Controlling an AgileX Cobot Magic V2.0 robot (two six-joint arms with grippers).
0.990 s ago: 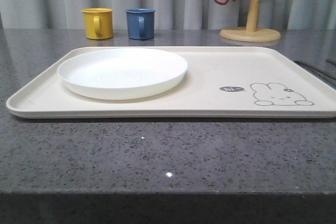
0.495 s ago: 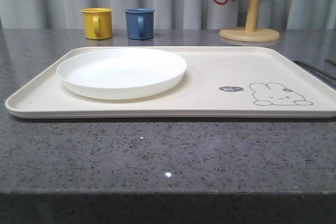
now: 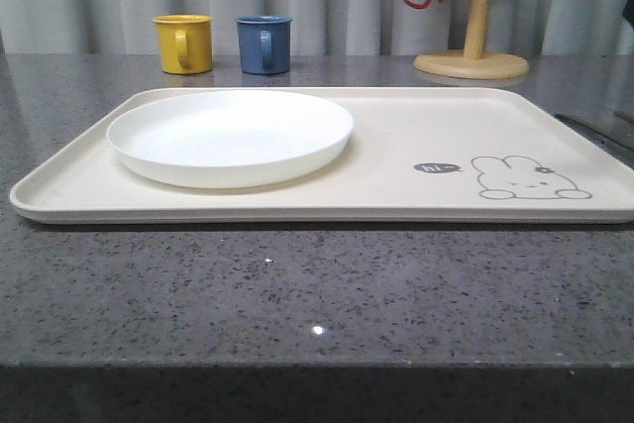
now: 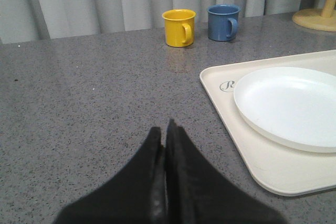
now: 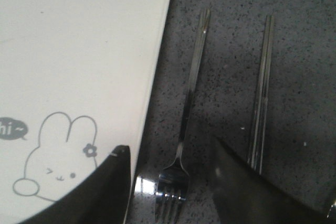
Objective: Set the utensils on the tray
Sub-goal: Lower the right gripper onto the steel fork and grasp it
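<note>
Grey speckled counter runs back to a pale curtain. On it, just right of the tray (image 5: pixel 79 51), I see the fork (image 5: pixel 184 129) and the chopsticks (image 5: pixel 261 93) lying bare on the stone, side by side and apart. My right gripper (image 5: pixel 170 182) hangs over the fork with its fingers spread wide, holding nothing. The plate (image 3: pixel 230 136) sits on the tray's left half. My left gripper (image 4: pixel 164 145) is pressed closed and empty, left of the tray. Yellow mug (image 3: pixel 184 43) and blue mug (image 3: pixel 264 44) stand far back.
</note>
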